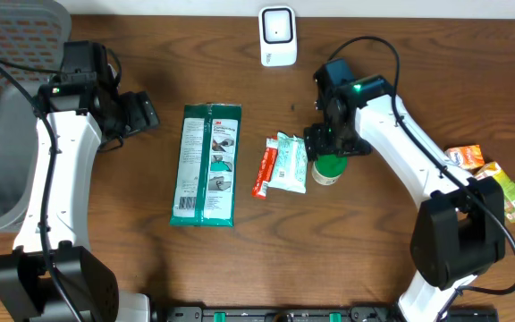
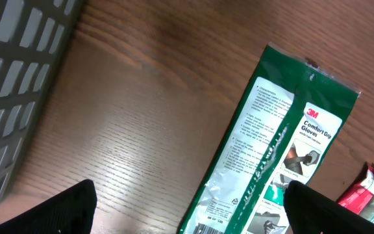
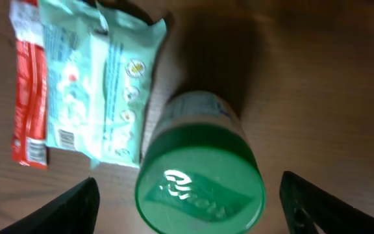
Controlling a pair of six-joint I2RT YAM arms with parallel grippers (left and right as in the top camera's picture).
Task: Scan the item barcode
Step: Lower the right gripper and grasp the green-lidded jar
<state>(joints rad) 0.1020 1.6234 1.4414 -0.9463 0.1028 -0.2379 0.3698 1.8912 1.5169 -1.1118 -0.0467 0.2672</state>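
Overhead: the green-capped bottle (image 1: 327,170) stands upright right of the centre of the desk (image 1: 374,259), just beside the wipes packet (image 1: 290,162). My right gripper (image 1: 330,143) is directly above it. The scanner (image 1: 277,36) sits at the far edge. The left gripper (image 1: 139,114) hangs well apart, beside the gloves packet (image 1: 206,165).

Left wrist: its fingers (image 2: 50,211) are spread wide on nothing.

Right wrist: the fingers (image 3: 63,208) stand apart, one each side of the bottle, clear of it. Its long axis points straight up at me, so I judge this the right arm's pick.
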